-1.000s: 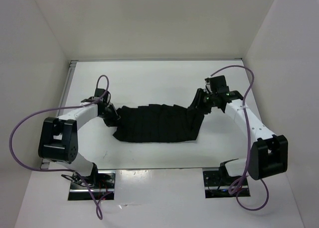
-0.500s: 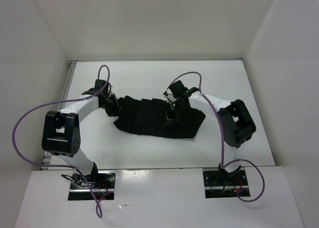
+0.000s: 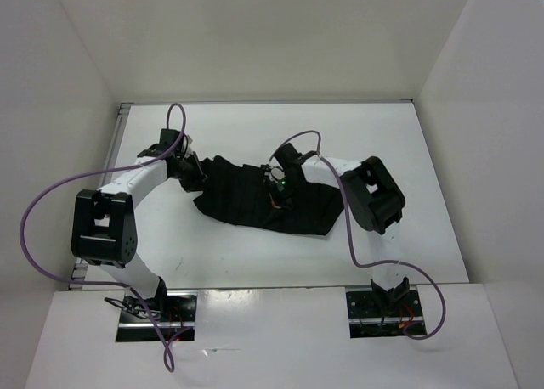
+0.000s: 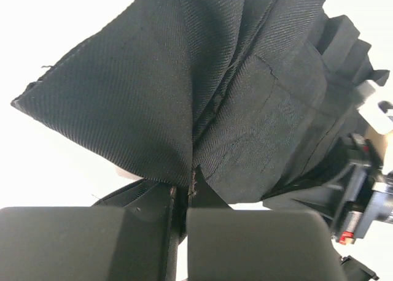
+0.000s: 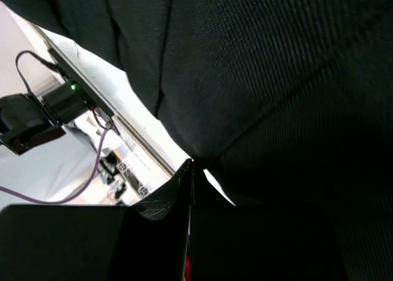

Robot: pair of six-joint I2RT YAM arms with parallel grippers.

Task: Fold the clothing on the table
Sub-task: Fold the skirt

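a: where is the clothing (image 3: 246,204) lying?
b: it's lying in the middle of the bench (image 3: 255,130), stretching from centre-left to centre-right in the top view.
a: and the end effectors?
b: the left end effector (image 4: 183,192) is pinching its upper-left corner, closed on the clothing. the right end effector (image 5: 191,170) is gripping a fold near the middle, closed as well.

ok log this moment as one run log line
left gripper: shut on clothing, left end | right gripper: shut on clothing, near middle | clothing: rumpled on table | fold: not done
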